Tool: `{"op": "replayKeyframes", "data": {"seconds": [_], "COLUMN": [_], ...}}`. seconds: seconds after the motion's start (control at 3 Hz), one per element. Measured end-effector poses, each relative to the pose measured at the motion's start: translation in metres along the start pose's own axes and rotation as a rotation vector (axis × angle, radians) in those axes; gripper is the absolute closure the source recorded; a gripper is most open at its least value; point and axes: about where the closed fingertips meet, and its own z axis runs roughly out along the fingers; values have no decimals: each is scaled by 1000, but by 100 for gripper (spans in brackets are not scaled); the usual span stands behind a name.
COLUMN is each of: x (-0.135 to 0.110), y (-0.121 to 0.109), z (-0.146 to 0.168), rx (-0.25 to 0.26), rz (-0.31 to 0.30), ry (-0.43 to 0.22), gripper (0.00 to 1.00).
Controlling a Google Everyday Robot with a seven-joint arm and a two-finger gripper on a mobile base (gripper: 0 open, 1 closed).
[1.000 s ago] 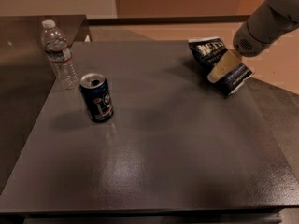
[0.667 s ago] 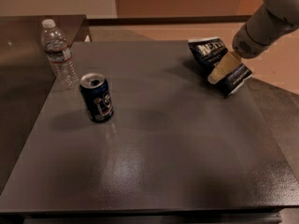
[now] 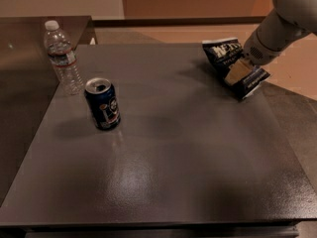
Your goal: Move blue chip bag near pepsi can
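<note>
Jaws are closing on the blue chip bag (image 3: 221, 52) — gripper (image 3: 234, 75) sits near the table's (image 3: 173, 182) far right corner, basically the same spot as a second ago. Pepsi can (image 3: 102, 104) stands well apart on the left, near the water bottle (image 3: 62, 58).

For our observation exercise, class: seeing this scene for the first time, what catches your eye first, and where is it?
The robot's hand draws the eye first, reaching in from the upper right and down on the blue chip bag near the back right corner of the table. Next comes the pepsi can, upright at mid-left, with a clear water bottle standing behind it toward the left edge.
</note>
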Motion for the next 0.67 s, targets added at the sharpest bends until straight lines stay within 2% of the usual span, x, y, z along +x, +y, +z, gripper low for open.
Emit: {"op": "replayKeyframes", "data": {"seconds": [0.33,0.67], "x": [-4,-17], "y": [7,34], "z": [-12,-37], "rx": [-22,-73], "rz": [-2,-20], "ry": [-11,-40], "gripper": [64,88]}}
